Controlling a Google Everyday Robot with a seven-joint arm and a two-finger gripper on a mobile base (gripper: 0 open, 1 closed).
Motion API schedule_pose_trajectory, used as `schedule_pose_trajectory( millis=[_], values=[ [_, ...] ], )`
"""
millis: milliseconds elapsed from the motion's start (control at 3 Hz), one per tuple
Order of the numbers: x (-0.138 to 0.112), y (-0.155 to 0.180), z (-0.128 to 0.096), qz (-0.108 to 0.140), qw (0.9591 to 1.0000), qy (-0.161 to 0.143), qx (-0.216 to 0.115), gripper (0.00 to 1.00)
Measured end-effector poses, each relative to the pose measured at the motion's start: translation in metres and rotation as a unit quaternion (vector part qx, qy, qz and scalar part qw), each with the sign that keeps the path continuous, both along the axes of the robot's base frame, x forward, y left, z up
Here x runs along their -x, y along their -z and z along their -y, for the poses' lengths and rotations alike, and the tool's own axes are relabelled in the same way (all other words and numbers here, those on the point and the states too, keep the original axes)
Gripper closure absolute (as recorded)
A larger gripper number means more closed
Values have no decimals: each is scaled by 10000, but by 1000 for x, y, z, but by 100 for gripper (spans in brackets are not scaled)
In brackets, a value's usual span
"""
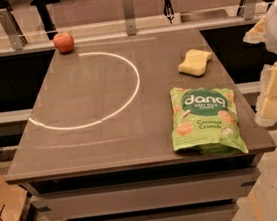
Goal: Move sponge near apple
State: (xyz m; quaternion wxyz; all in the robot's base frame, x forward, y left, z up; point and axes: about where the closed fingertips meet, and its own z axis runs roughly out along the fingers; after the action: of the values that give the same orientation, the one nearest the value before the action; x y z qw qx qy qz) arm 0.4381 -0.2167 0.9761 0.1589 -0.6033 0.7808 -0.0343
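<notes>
sponge [195, 61] far right — likely soft, light, grip pinched sides | apple [63, 42] far left | gripper [276, 90] right edge — state: open

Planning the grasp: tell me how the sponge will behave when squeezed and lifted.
The sponge looks foamy with pinched sides, so it probably squashes. Small, so likely light. Lying flat, it shouldn't roll. The tool hangs beside the table.

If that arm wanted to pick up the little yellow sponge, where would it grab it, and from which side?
Probably from straight above, taking the sponge across its pinched-in middle: it lies flat on the table, so only its top and sides are open. The gripper hangs beyond the table's edge at the view's right, and the green bag lies apart, nearer the camera.
</notes>
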Motion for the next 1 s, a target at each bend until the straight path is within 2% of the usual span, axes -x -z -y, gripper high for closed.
schedule_pose_trajectory(
  millis=[333, 667, 1000],
  values=[
    [-1, -1, -1, 40, 10000, 0, -10, 0],
    [-10, -4, -3, 245, 9988, 33, -429, 0],
    [-33, -10, -9, 539, 9934, 46, -1015, 0]
  ],
)
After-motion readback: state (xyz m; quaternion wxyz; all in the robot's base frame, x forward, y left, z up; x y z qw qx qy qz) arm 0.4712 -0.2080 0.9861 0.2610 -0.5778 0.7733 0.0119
